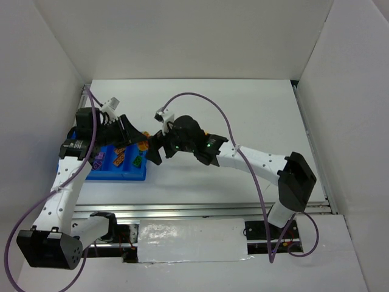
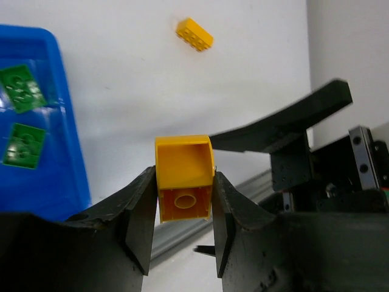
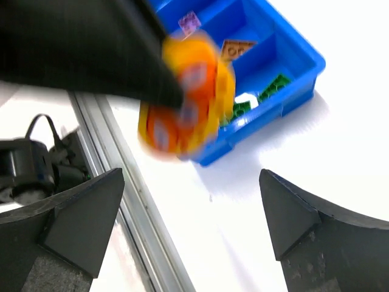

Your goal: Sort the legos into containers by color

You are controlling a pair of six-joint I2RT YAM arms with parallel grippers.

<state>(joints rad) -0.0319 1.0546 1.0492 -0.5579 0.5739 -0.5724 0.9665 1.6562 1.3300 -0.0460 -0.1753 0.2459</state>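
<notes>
My left gripper (image 2: 184, 210) is shut on a yellow-and-orange lego (image 2: 184, 182) and holds it above the table, just right of the blue tray (image 2: 55, 121). In the top view this gripper (image 1: 140, 141) is at the tray's (image 1: 137, 174) right end. My right gripper (image 3: 189, 188) is open and empty, close to the held lego, which shows blurred (image 3: 188, 100) in front of it. In the top view the right gripper (image 1: 154, 151) faces the left one. The tray (image 3: 298, 58) holds green, orange and purple legos (image 3: 189, 22) in separate compartments.
A loose yellow lego (image 2: 194, 34) lies on the white table beyond the tray. An aluminium rail (image 3: 140, 231) runs along the near table edge. White walls (image 1: 340, 91) close in the table on three sides.
</notes>
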